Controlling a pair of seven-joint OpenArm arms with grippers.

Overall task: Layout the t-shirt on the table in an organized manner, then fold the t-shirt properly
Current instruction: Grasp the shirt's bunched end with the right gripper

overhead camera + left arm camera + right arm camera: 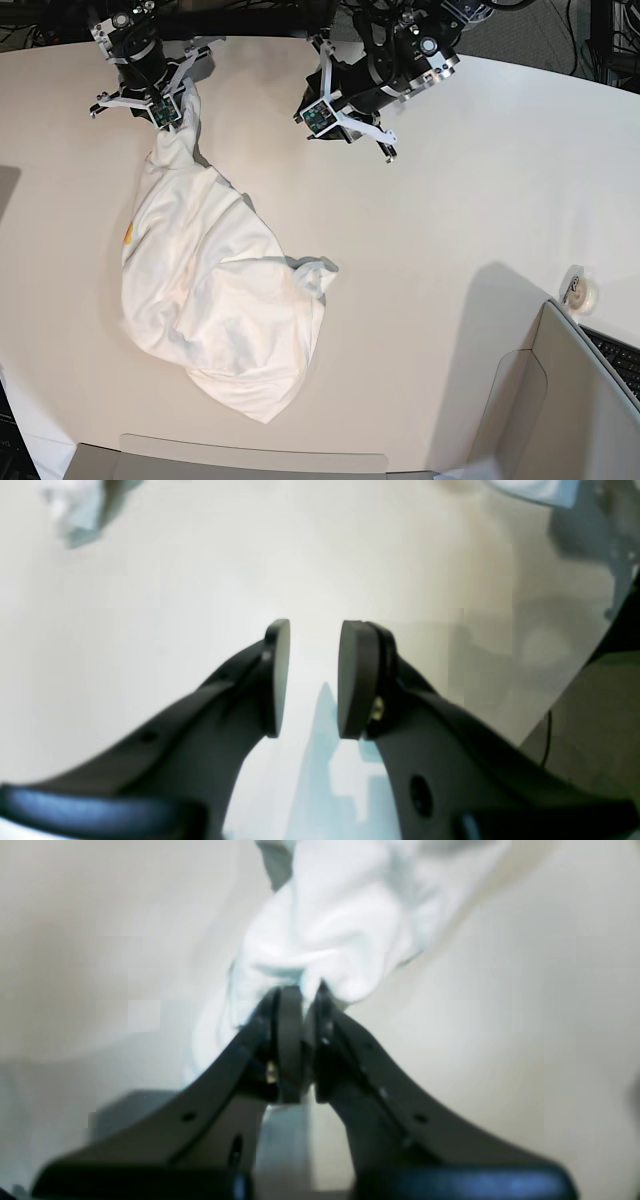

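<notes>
The right pincer (172, 112), at the upper left of the base view, is pinching a bunched corner of the t-shirt (215, 300), its pads pressed together on the white cloth. From that grip the garment is trailing down and to the right across the worktop (460, 220), crumpled, its long axis slanting toward the lower centre. The left pincer (352, 122), at upper centre, is hanging partly spread and empty, well apart from the cloth; the nearest loose edge is lying below and to its left.

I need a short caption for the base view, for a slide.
Right gripper pinches one end of the crumpled t-shirt on the table; left gripper holds nothing.
</notes>
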